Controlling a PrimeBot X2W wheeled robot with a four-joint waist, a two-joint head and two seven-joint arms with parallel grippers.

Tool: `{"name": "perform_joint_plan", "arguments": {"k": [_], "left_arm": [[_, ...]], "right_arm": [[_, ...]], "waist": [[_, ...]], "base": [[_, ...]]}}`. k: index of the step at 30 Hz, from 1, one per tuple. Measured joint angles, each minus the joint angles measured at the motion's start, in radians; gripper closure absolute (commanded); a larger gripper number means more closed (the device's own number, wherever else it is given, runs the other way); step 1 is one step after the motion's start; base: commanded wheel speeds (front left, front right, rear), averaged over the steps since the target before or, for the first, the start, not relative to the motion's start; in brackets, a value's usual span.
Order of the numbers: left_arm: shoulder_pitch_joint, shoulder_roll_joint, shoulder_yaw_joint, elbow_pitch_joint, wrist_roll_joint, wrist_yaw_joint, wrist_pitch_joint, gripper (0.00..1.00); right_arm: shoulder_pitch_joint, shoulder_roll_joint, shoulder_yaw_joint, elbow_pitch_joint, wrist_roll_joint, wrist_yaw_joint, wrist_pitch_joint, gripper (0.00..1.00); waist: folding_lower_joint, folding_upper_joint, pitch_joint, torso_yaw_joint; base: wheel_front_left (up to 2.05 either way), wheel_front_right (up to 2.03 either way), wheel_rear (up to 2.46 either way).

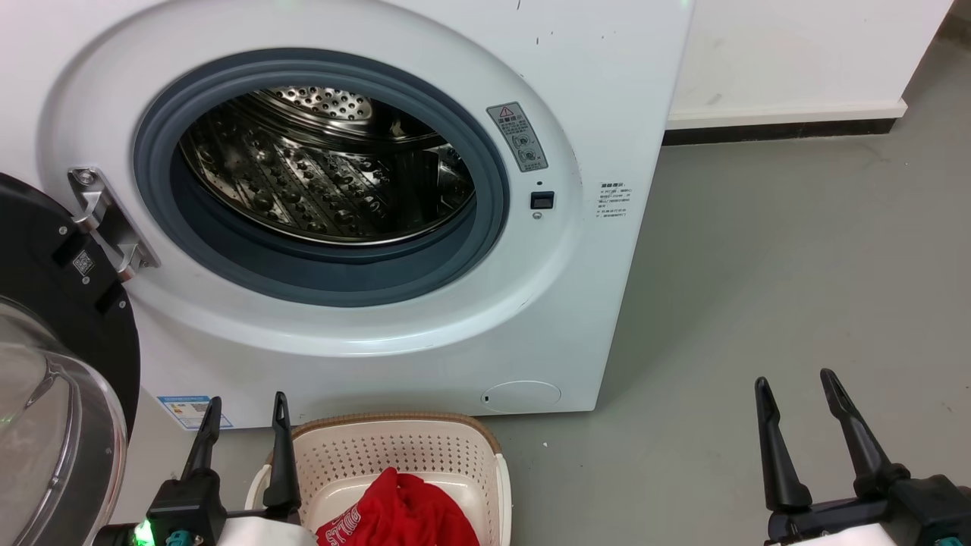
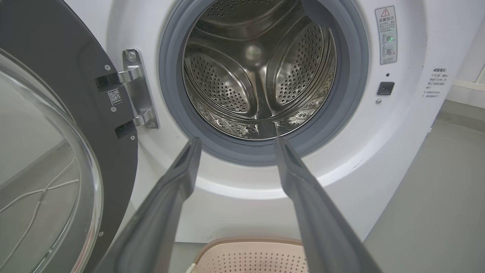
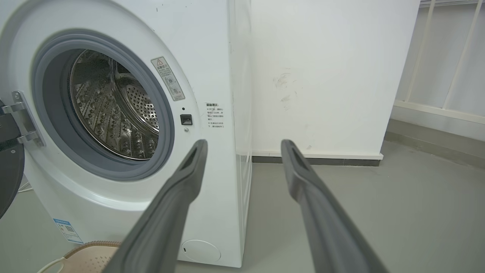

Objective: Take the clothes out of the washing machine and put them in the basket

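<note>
Just to the right of the left gripper (image 1: pixel 247 398), the basket (image 1: pixel 394 419) stood on the floor (image 1: pixel 758 303), and the clothes (image 1: pixel 406 508) were lodged inside it as a crumpled heap of soft bright-red fabric, with white printed lettering visible along one fold. The basket was formed of cream-white plastic pierced with rows of small holes, rounded at its corners and capped by a brown woven-look rim. Both fingers of the left gripper were held spread apart with nothing between them; its right finger was seen against the basket's left rim. Directly ahead of that gripper, the washing machine (image 1: pixel 607 76) was presented: a smooth white cabinet with a round porthole ringed by a matte grey rubber seal (image 1: pixel 497 205), behind which a shiny perforated steel drum (image 1: pixel 318 182) was visible. To the gripper's left, the black-framed clear-glass door (image 1: pixel 45 425) was swung wide on a metal hinge (image 1: pixel 106 220). The right gripper (image 1: pixel 793 378) was likewise spread and unloaded, its long dark tapered fingers set over grey floor, with the machine's right-hand corner ahead and to its left.
</note>
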Motion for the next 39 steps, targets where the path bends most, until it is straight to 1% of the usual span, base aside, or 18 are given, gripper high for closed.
{"name": "perform_joint_plan", "arguments": {"k": [9, 10, 16, 25, 26, 39], "left_arm": [[0.001, -0.007, 0.013, -0.001, 0.011, -0.009, 0.000, 0.00], [0.001, -0.008, 0.014, 0.002, 0.013, -0.009, 0.000, 1.00], [0.013, -0.015, 0.012, 0.061, -0.001, -0.009, 0.015, 1.00], [0.001, -0.015, 0.024, 0.079, -0.185, -0.024, 0.059, 1.00], [-0.003, -0.016, 0.023, 0.081, -0.225, -0.027, 0.070, 1.00], [-0.031, -0.016, 0.029, 0.097, -0.460, -0.045, 0.121, 1.00]], "right_arm": [[0.000, 0.000, 0.001, 0.000, 0.002, 0.000, 0.000, 0.00], [0.000, 0.000, 0.001, 0.003, 0.002, 0.000, 0.000, 1.00], [0.003, 0.000, 0.004, 0.053, 0.017, 0.000, 0.007, 1.00], [-0.004, -0.008, 0.006, 0.087, 0.215, 0.000, 0.037, 1.00], [-0.013, -0.010, 0.005, 0.095, 0.257, 0.000, 0.045, 1.00], [-0.055, -0.022, 0.004, 0.138, 0.503, 0.000, 0.088, 1.00]], "waist": [[0.0000, 0.0000, 0.000, -0.003], [0.0000, 0.0000, 0.001, -0.003], [0.0000, 0.0000, 0.001, -0.003], [0.0001, 0.0000, -0.001, 0.000], [0.0001, 0.0000, -0.001, 0.001], [0.0001, 0.0000, -0.003, 0.005]], "base": [[0.00, 0.00, 0.00], [0.00, 0.00, 0.00], [0.00, 0.00, 0.00], [0.00, 0.00, 0.00], [0.00, 0.00, 0.00], [0.00, 0.00, 0.00]]}}
